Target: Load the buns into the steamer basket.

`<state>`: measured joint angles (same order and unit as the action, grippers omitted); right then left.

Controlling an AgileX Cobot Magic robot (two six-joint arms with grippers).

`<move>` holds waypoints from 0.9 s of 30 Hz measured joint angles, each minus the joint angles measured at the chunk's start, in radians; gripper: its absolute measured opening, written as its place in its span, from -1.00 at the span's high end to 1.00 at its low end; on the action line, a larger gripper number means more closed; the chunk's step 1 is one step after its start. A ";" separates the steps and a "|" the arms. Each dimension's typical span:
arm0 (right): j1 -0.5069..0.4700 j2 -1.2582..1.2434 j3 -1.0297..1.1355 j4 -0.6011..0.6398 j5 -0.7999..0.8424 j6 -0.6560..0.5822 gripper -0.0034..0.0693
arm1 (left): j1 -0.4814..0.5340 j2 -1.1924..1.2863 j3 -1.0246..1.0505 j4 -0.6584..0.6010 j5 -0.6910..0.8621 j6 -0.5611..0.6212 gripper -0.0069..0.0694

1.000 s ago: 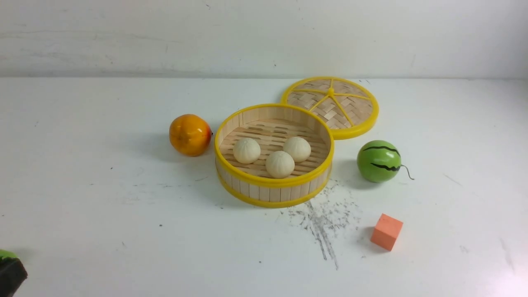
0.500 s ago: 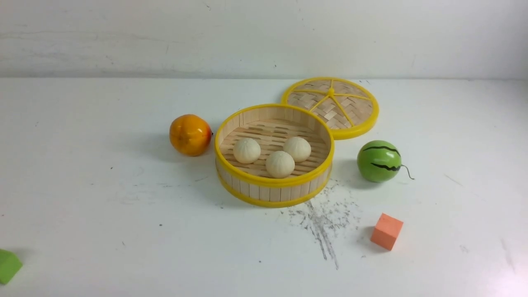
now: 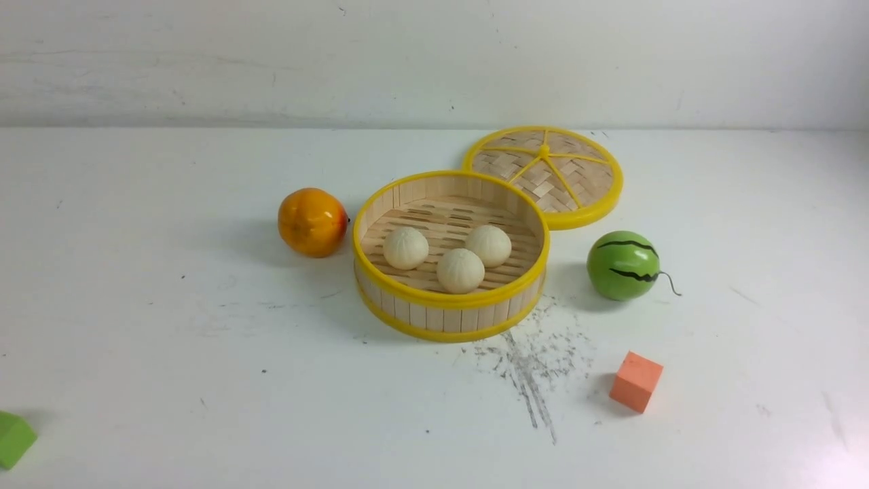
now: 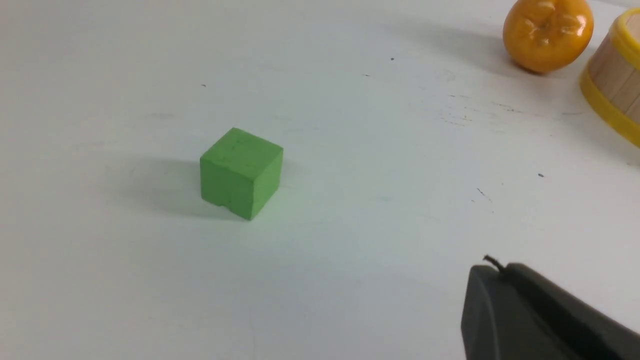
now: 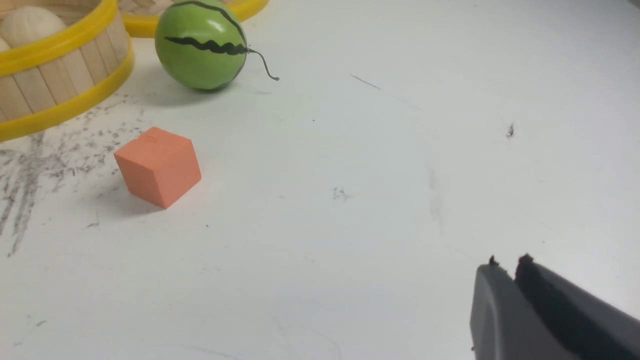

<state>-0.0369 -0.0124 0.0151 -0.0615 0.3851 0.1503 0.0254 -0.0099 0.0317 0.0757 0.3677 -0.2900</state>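
Three cream-white buns (image 3: 406, 248) (image 3: 461, 270) (image 3: 488, 245) lie on the slatted floor inside the round steamer basket (image 3: 448, 299), mid-table. Neither gripper shows in the front view. In the left wrist view my left gripper (image 4: 492, 267) hangs shut and empty over bare table, with the basket's wall (image 4: 612, 85) far off at the frame edge. My right gripper (image 5: 506, 265) also holds nothing, its fingers together with only a thin notch at the tips. It is well away from the basket (image 5: 55, 75), where one bun (image 5: 27, 25) peeks over the rim.
An orange fruit (image 3: 312, 222) sits left of the basket and a green watermelon ball (image 3: 624, 265) to its right. The flat woven lid (image 3: 543, 173) lies behind. An orange cube (image 3: 636, 380) is at front right, and a green cube (image 3: 13, 438) at the front left edge.
The dark left gripper that covered the green cube at the front left corner has drawn back out of the front view, leaving the cube uncovered. Buns and basket have not moved.
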 joint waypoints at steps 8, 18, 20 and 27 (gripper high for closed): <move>0.000 0.000 0.000 0.000 0.000 0.000 0.72 | 0.000 0.000 0.000 0.000 0.000 0.000 0.85; 0.000 0.000 0.000 0.000 0.000 0.000 0.67 | 0.000 0.000 0.000 0.000 0.000 0.000 0.85; 0.000 0.000 0.000 0.000 0.000 0.000 0.67 | 0.000 0.000 0.000 0.000 0.000 0.000 0.85; 0.000 0.000 0.000 0.000 0.000 0.000 0.67 | 0.000 0.000 0.000 0.000 0.000 0.000 0.85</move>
<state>-0.0369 -0.0124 0.0151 -0.0615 0.3851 0.1503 0.0254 -0.0099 0.0317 0.0757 0.3677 -0.2900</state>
